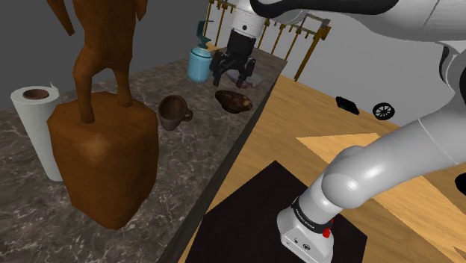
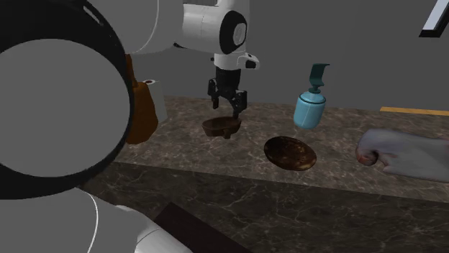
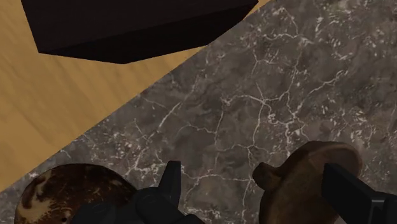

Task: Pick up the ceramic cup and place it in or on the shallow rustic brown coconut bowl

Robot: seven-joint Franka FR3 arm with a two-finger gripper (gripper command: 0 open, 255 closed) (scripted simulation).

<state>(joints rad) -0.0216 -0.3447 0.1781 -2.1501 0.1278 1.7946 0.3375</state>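
The brown cup (image 1: 175, 111) (image 2: 221, 127) stands upright on the dark marble counter (image 1: 187, 179), its handle toward the bowl. The shallow dark brown bowl (image 1: 234, 100) (image 2: 290, 153) lies near the counter's edge. My black gripper (image 1: 234, 80) (image 2: 227, 108) hangs open a little above the counter, over the cup. In the wrist view the cup (image 3: 312, 184) sits between the spread fingers of the gripper (image 3: 257, 194), close to one finger (image 3: 350, 191) and not clasped. The bowl (image 3: 70, 194) lies outside the other finger (image 3: 170, 184).
A tall brown statue on a block (image 1: 104, 161) and a paper towel roll (image 1: 33, 127) stand beyond the cup. A blue soap dispenser (image 1: 200, 63) (image 2: 311, 104) and a grey cloth (image 2: 406, 154) lie past the bowl. The wooden floor (image 1: 328, 119) lies below the counter's edge.
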